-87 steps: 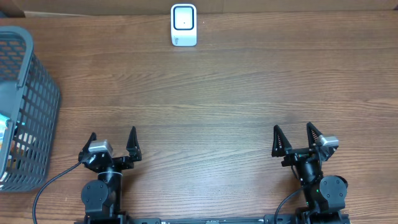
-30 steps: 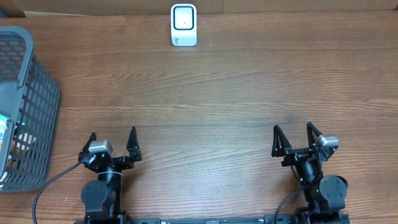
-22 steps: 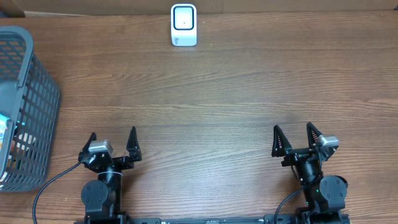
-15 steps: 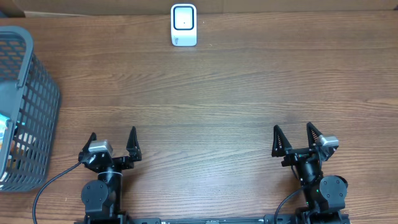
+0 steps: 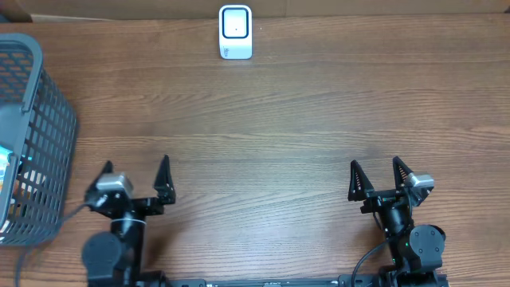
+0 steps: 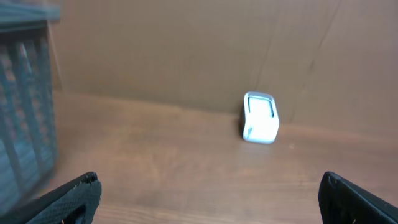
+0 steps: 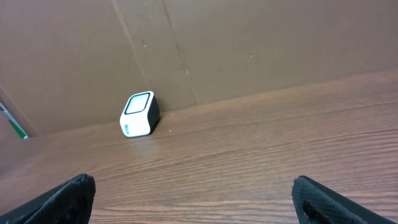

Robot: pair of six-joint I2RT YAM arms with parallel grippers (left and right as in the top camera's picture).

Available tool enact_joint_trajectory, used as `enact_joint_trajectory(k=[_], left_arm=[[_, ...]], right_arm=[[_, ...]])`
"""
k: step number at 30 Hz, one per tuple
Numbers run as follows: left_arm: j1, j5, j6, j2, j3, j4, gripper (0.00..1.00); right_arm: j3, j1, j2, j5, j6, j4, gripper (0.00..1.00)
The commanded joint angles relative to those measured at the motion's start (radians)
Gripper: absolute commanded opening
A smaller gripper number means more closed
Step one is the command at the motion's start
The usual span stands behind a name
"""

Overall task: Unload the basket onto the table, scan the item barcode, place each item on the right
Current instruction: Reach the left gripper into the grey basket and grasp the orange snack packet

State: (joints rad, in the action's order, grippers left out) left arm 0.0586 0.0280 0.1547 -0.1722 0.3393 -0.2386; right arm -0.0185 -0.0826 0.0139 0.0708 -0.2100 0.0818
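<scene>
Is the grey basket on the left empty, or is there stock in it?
Not empty. Through the mesh wall of the basket, the overhead view shows at least one coloured package inside; what it is, cannot tell.

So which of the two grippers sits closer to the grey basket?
The left gripper, standing just beside the grey basket; the right gripper is far off on the opposite side.
</scene>
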Motion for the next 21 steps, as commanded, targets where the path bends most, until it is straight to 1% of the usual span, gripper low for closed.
enact_joint_trajectory(k=[1, 3, 4, 6, 10, 12, 15, 18, 21], left_arm=[[-0.006, 0.027, 0.010, -0.178, 0.212, -0.073, 1.00], [-0.006, 0.051, 0.010, -0.333, 0.380, -0.180, 1.00], [-0.006, 0.055, 0.010, -0.378, 0.431, -0.216, 1.00], [-0.006, 0.074, 0.010, -0.521, 0.603, -0.351, 1.00], [-0.007, 0.141, -0.006, -0.796, 0.978, -0.675, 1.00], [-0.007, 0.149, -0.006, -0.913, 1.127, -0.795, 1.00], [-0.007, 0.149, -0.005, -1.058, 1.258, -0.880, 1.00], [-0.007, 0.149, -0.005, -1.154, 1.277, -0.913, 1.00], [-0.006, 0.184, -0.005, -1.231, 1.284, -0.913, 1.00]], right_arm=[[0.011, -0.008, -0.011, -0.002, -0.006, -0.004, 1.00], [0.011, -0.008, -0.011, -0.002, -0.006, -0.004, 1.00], [0.011, -0.008, -0.011, -0.002, -0.006, -0.004, 1.00], [0.011, -0.008, -0.011, -0.002, -0.006, -0.004, 1.00], [0.011, -0.008, -0.011, -0.002, -0.006, -0.004, 1.00], [0.011, -0.008, -0.011, -0.002, -0.006, -0.004, 1.00], [0.011, -0.008, -0.011, -0.002, -0.006, -0.004, 1.00], [0.011, -0.008, -0.011, -0.002, -0.006, -0.004, 1.00], [0.011, -0.008, -0.011, -0.002, -0.006, -0.004, 1.00]])
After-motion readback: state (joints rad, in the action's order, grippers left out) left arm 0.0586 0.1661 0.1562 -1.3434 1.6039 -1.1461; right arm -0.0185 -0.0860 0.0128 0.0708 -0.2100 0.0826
